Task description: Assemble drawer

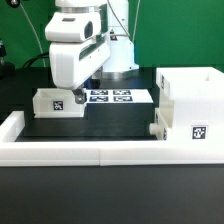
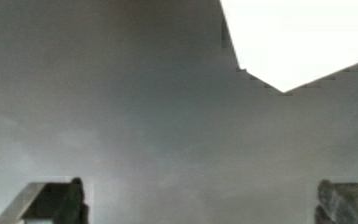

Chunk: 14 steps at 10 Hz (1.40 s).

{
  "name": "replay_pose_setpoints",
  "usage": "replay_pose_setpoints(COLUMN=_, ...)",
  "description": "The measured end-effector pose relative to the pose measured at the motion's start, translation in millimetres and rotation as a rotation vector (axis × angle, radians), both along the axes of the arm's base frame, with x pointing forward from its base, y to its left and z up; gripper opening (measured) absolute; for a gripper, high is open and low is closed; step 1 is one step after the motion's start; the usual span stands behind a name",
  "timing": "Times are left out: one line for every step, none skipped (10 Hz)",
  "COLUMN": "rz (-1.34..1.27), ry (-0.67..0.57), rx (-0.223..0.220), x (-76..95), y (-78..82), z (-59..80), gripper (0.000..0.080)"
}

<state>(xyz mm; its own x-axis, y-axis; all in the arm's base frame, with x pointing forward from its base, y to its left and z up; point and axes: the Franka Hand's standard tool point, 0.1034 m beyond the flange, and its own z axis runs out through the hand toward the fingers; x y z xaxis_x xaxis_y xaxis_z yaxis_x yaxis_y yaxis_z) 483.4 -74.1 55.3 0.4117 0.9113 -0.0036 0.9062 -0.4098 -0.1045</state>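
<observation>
The box shell [image 1: 195, 105] of the drawer stands at the worktop's [image 1: 100, 125] edge on the exterior view's right, close against the low white rail [image 1: 90, 150] along the near edge. It appears to have its open side turned upward. A black-and-white square tag [image 1: 198, 133] sits on its wall facing the near edge. A small white piece [image 1: 155, 128] touches its side toward the middle; I cannot tell what it is.

One open-top tray [image 1: 57, 101] lies well apart from it, toward the far corner on the exterior view's left, its long axis running along the far edge, its own square tag [image 1: 58, 102] facing the near edge.

The marker board [image 1: 110, 97] lies just beside the tray. My claw [image 1: 88, 86] hangs between the two. In the wrist view my claw [image 2: 197, 205] is released, fingers [image 2: 51, 200] spread wide over bare worktop [image 2: 105, 110], gripping nothing.
</observation>
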Motion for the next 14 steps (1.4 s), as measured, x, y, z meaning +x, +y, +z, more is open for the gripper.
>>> replay_pose_setpoints(rz=-0.061, ry=0.003, rx=0.005, x=-2.3, y=-4.5, z=-1.0, gripper=0.0649)
replay_pose_setpoints(rz=-0.159, ry=0.008, rx=0.010, x=-8.5, y=-17.7, z=-2.7, gripper=0.0649)
replay_pose_setpoints(rz=-0.265, ry=-0.005, rx=-0.003, x=-15.9, y=-25.1, z=-0.3, gripper=0.0649)
replay_pose_setpoints(rz=-0.348, ry=-0.025, rx=-0.010, x=-26.3, y=-27.8, z=1.8, gripper=0.0649)
replay_pose_setpoints(rz=-0.472, ry=-0.028, rx=-0.015, x=-37.7, y=-26.4, z=0.9, gripper=0.0649)
replay_pose_setpoints(rz=-0.563, ry=-0.034, rx=-0.023, x=-44.5, y=-24.0, z=0.6, gripper=0.0649)
replay_pose_setpoints(rz=-0.630, ry=-0.048, rx=-0.027, x=-48.8, y=-23.2, z=0.3, gripper=0.0649)
replay_pose_setpoints(rz=-0.732, ry=-0.047, rx=-0.028, x=-53.2, y=-22.8, z=-2.1, gripper=0.0649)
replay_pose_setpoints(rz=-0.781, ry=-0.044, rx=-0.029, x=-52.0, y=-22.0, z=-1.8, gripper=0.0649)
replay_pose_setpoints(rz=-0.847, ry=-0.040, rx=-0.027, x=-51.3, y=-21.0, z=-1.6, gripper=0.0649)
replay_pose_setpoints(rz=-0.922, ry=-0.034, rx=-0.027, x=-51.1, y=-19.9, z=-1.7, gripper=0.0649)
replay_pose_setpoints(rz=-0.970, ry=-0.030, rx=-0.027, x=-51.0, y=-19.2, z=-1.8, gripper=0.0649)
replay_pose_setpoints(rz=-1.068, ry=-0.029, rx=-0.027, x=-50.1, y=-18.2, z=-2.4, gripper=0.0649)
replay_pose_setpoints(rz=-1.206, ry=-0.031, rx=-0.034, x=-49.7, y=-16.0, z=-5.6, gripper=0.0649)
